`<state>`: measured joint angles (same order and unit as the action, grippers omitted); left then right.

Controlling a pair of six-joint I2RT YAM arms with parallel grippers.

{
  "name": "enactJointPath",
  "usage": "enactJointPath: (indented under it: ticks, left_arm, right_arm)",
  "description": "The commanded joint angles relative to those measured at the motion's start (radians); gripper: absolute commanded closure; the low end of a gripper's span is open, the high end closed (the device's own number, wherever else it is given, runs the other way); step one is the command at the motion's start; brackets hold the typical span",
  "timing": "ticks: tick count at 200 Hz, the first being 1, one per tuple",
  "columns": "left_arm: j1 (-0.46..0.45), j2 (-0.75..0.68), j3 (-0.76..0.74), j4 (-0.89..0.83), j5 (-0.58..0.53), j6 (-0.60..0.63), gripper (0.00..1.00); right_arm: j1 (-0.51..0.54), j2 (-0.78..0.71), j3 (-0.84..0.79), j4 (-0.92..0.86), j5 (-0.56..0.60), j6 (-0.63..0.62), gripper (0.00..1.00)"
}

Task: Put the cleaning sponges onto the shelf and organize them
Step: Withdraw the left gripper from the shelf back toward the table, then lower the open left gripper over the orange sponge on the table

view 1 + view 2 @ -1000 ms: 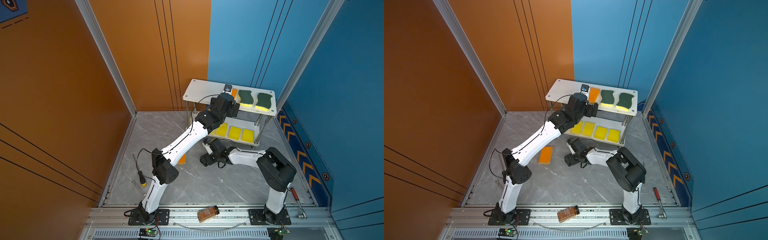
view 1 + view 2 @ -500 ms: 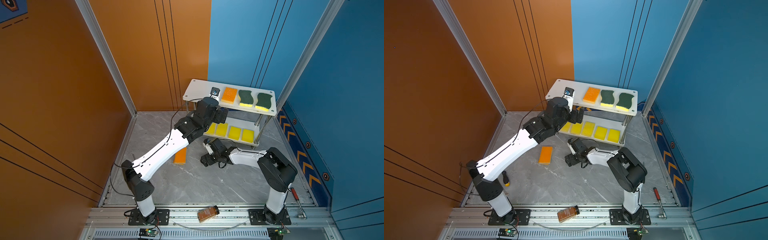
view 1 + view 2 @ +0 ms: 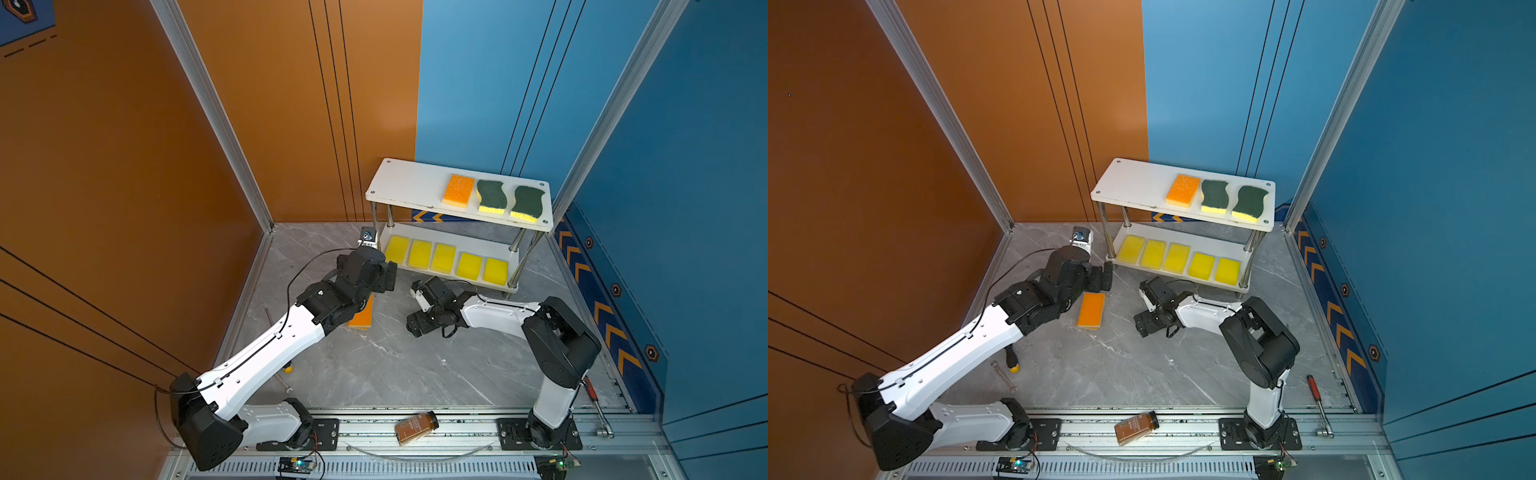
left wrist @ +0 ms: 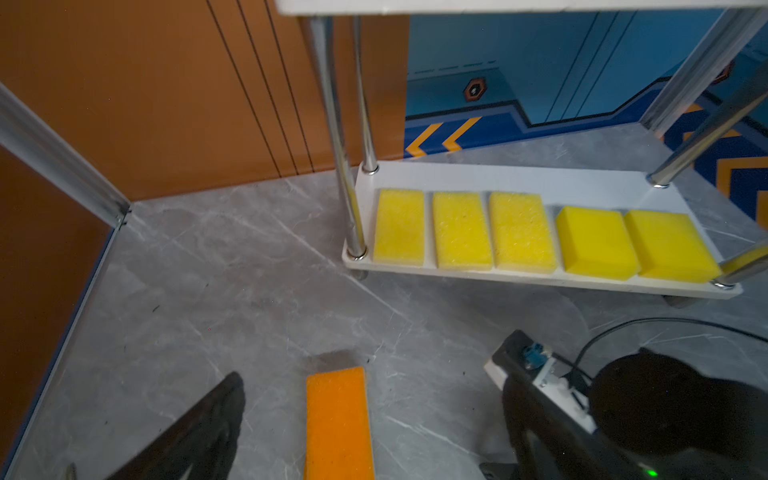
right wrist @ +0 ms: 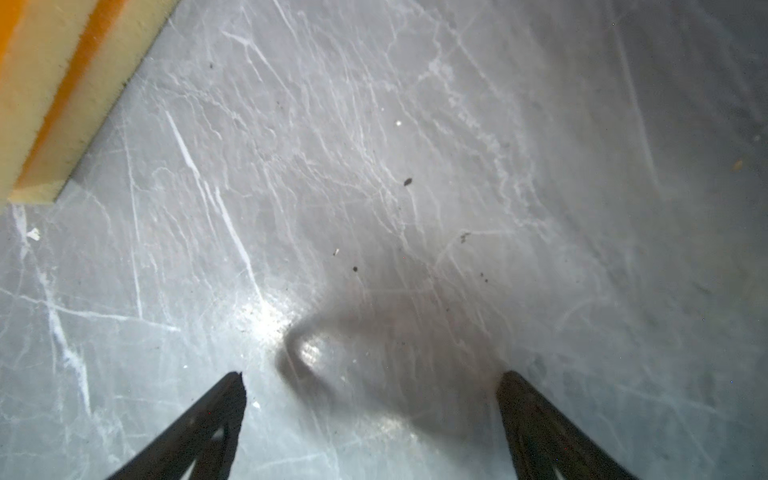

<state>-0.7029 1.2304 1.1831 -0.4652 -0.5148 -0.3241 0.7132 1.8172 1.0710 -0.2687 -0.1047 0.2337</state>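
Note:
The shelf (image 3: 409, 185) (image 3: 1133, 183) stands at the back right. Its top board carries one orange-topped sponge (image 3: 458, 190) (image 3: 1182, 190) and two green-topped sponges (image 3: 491, 196) (image 3: 528, 203). Several yellow sponges (image 3: 444, 257) (image 4: 461, 230) line the lower board. On the floor lies an orange-topped sponge (image 3: 1091, 311) (image 4: 337, 419); the right wrist view shows it as a stack of two (image 5: 54, 95). My left gripper (image 3: 1102, 277) (image 4: 372, 390) hangs open over its far end, empty. To its right, my right gripper (image 3: 417, 326) (image 5: 372, 378) stands open and empty, low over bare floor.
A brown bottle (image 3: 416, 427) lies on the front rail. A yellow-tipped screwdriver (image 3: 1012, 361) and a wrench (image 3: 1004, 376) lie front left under the left arm. A red-handled tool (image 3: 1318, 399) lies front right. Walls close in on the left, back and right.
My left arm has come down and leftward from the shelf's top board, where an orange-topped sponge now lies uncovered, to the sponge on the floor. The right arm has not moved.

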Motion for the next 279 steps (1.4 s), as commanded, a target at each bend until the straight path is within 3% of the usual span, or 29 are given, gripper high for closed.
enactJointPath:
  ticks: [1,95,145,279]
  left_arm:
    - [0.030,-0.034,-0.084,-0.033,0.018,-0.112,0.02]
    - [0.060,0.049,-0.275,-0.046,0.015,-0.211,0.02]
    - [0.091,0.083,-0.347,0.053,0.103,-0.250,0.02]
    - [0.148,0.193,-0.383,0.153,0.146,-0.188,0.02]
  right_arm:
    - [-0.005,0.005,0.013,-0.115,0.015,0.038,0.06]
    - [0.047,0.080,0.119,-0.175,0.070,0.052,0.01]
    - [0.053,0.087,0.136,-0.185,0.088,0.056,0.00]
    - [0.054,0.085,0.132,-0.195,0.105,0.047,0.00]
